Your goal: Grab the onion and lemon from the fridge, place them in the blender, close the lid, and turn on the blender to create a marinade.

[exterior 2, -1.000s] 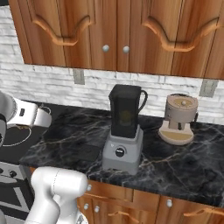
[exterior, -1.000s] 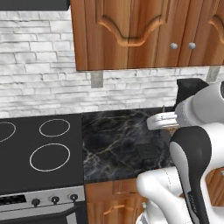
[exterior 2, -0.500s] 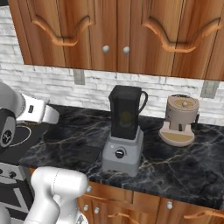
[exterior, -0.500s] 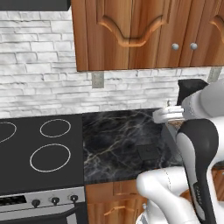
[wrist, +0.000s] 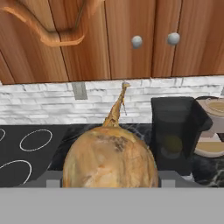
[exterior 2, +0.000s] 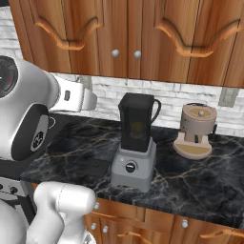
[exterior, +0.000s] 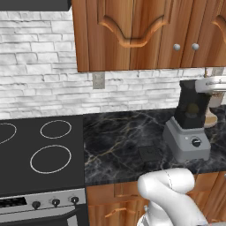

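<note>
The onion (wrist: 110, 157) sits right against the gripper, pinched between its fingers, stem tip pointing away from the hand. Ahead and to the right stands the blender (wrist: 173, 131) on the worktop (wrist: 201, 168), its dark jar showing a yellowish shape inside, likely the lemon. The step in hand looks like carrying the onion over; next it must get above the jar mouth before release.

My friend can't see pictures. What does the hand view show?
A big tan-brown onion with a pointed tip fills the front, held close to the camera. Behind it, a dark blender stands on the black counter, under wooden cabinets.
</note>
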